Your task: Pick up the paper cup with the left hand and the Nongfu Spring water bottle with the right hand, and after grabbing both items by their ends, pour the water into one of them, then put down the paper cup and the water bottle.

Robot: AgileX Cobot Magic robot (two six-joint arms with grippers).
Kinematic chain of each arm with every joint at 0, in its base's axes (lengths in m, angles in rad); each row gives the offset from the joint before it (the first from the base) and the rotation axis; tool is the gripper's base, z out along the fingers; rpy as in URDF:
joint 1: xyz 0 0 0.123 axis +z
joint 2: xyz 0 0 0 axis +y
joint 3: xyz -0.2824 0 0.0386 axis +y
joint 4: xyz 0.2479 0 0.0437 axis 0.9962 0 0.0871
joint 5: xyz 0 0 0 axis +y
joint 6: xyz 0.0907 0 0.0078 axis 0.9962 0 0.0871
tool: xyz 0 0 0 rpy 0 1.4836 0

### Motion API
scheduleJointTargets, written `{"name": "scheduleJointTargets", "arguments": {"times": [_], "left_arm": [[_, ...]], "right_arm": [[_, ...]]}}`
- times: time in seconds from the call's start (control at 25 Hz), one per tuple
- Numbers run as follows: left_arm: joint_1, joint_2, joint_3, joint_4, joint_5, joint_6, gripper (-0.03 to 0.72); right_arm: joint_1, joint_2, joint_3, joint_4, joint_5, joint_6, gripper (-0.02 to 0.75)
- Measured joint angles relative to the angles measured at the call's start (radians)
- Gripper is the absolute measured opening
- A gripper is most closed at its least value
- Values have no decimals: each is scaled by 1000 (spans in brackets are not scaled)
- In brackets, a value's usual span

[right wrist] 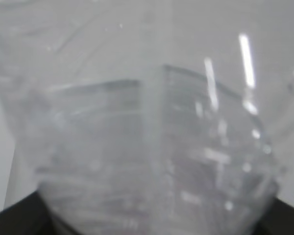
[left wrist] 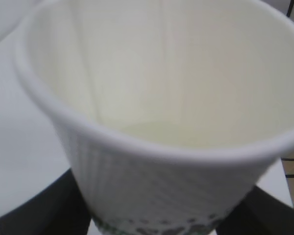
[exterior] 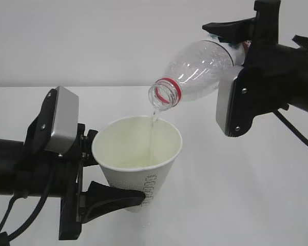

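Exterior view: the left hand (exterior: 110,187) clasps the paper cup (exterior: 138,159) at lower centre, its dark grey print too blurred to read. The right hand (exterior: 236,46), upper right, grips the Nongfu Spring water bottle (exterior: 195,72), tilted neck-down, water (exterior: 153,128) streaming into the cup.

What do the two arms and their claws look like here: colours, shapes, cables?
Both arms are black. The left claw has curved black fingers and a grey box-shaped module behind it. The right claw carries a flat grey plate with screws. Black cables trail from both arms.
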Motion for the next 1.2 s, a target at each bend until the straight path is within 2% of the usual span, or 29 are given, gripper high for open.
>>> {"name": "scheduleJointTargets", "arguments": {"times": [1.2], "left_arm": [[0,0,0,0,-35,0,491]], "right_arm": [[0,0,0,0,2,-26,494]]}}
